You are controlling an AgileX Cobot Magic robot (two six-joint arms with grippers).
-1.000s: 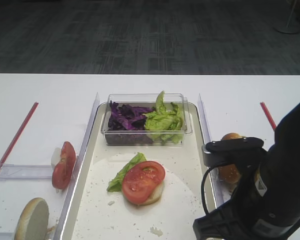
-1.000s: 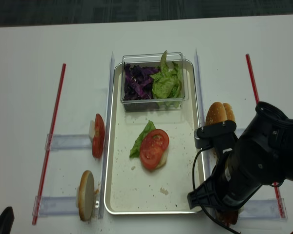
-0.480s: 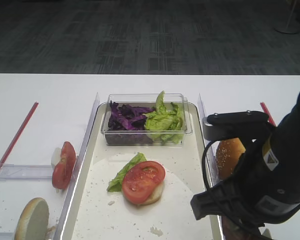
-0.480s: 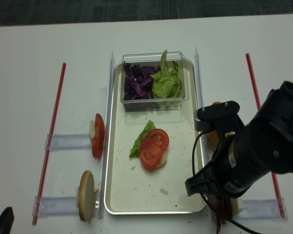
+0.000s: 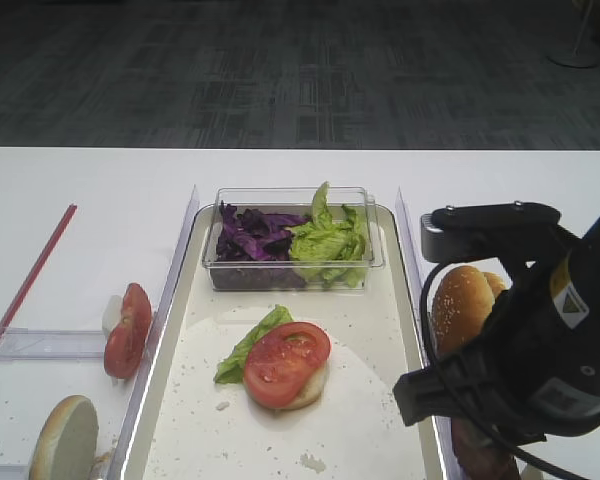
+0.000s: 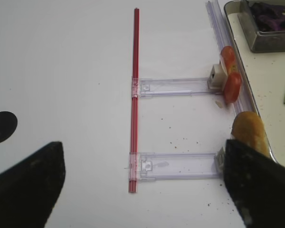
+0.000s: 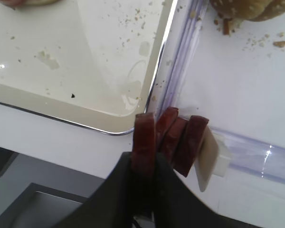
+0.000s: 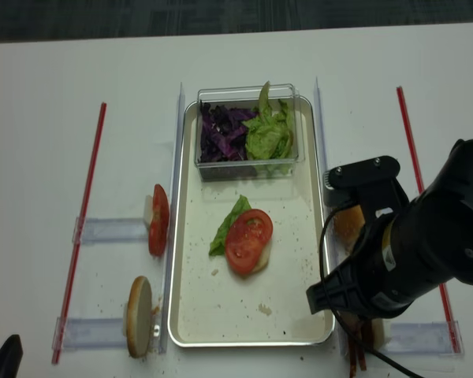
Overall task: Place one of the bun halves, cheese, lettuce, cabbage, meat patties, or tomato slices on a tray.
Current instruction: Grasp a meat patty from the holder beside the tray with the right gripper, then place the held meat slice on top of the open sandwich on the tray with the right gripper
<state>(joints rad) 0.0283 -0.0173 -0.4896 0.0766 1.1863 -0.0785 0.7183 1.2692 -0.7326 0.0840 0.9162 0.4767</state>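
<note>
Left gripper (image 6: 142,190): fingers spread, empty, left of tray (image 8: 181,299). Stack on the tray, tomato slice (image 5: 285,362) uppermost, unchanged. Right gripper (image 7: 143,164) has lifted since a second ago, clamped on one meat patty (image 7: 144,140) just right of the tray's rim; carry-over comes next.

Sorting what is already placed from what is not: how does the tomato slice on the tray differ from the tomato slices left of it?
The round red tomato slice in the silvery metal tray lies flat, cut face up, on a bun piece with a green lettuce leaf beside it. The red tomato slices outside stand on edge against a clear plastic holder on the white table. Both are glossy, seeded rounds.
</note>
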